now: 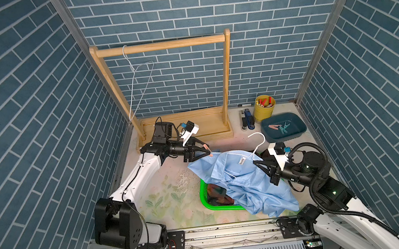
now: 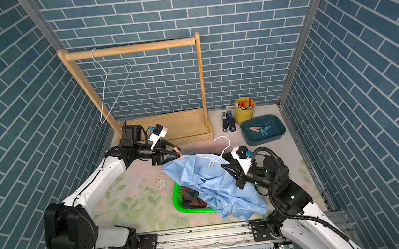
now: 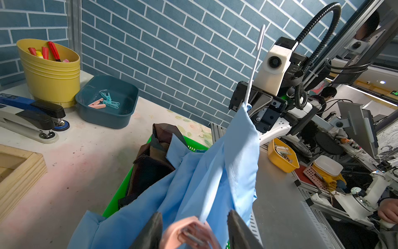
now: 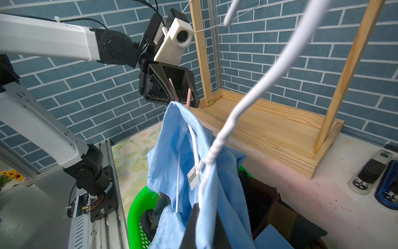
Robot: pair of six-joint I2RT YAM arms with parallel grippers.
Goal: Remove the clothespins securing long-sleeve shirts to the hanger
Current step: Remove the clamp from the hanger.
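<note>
The pale blue long-sleeve shirt [image 1: 245,183] hangs on a white hanger [image 1: 258,144] held up between my two arms, its lower part draped over a green basket. A salmon pink clothespin [image 1: 211,155] pins the shirt's shoulder to one end of the hanger. My left gripper [image 1: 210,151] is partly open around that clothespin's [image 3: 187,230] handles. At the collar, by the base of the hook, my right gripper [image 1: 255,162] is shut on the shirt [image 4: 172,151] and the hanger wire. The dark plaid shirt [image 1: 217,194] lies in the basket, mostly covered.
The green basket [image 1: 203,195] sits at front centre. At the back right, a teal tray [image 1: 283,137] holds a pink clothespin [image 1: 273,127] and teal ones [image 1: 284,128]. Beside it are a yellow cup [image 1: 264,113] and staplers [image 1: 247,120]. A wooden rack [image 1: 160,46] carries an empty wire hanger [image 1: 138,81].
</note>
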